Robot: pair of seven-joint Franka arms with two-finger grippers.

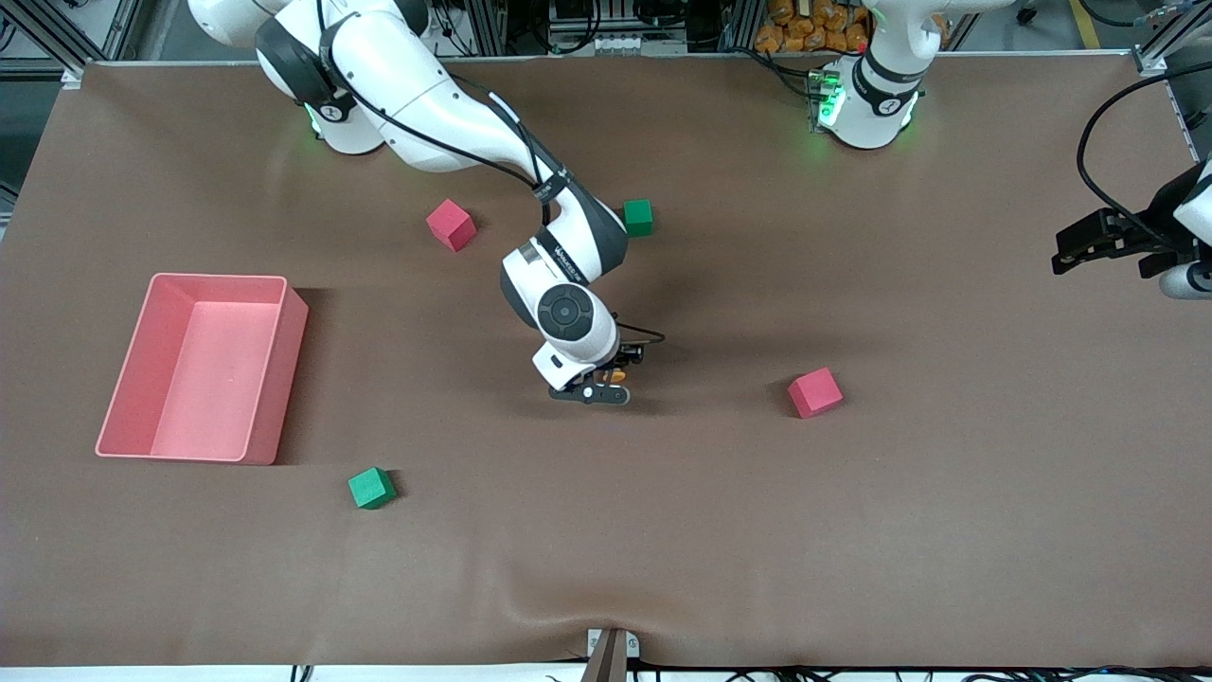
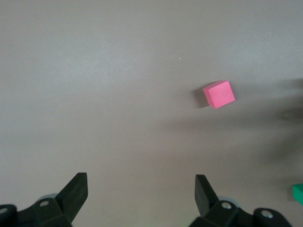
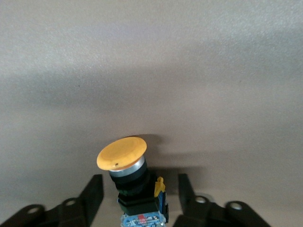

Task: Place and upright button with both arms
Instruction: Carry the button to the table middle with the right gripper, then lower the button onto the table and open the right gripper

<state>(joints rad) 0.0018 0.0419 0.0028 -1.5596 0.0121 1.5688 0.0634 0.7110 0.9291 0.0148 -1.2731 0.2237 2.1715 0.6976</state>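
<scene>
While tilted, button (image 3: 122,153) shows orange cap, black body.

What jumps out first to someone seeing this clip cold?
The right tool is low at mid-table, its fingers open on either side of the orange-capped button. The pink bin sits toward the right arm's end. The left tool waits, open, over the left arm's end.
</scene>
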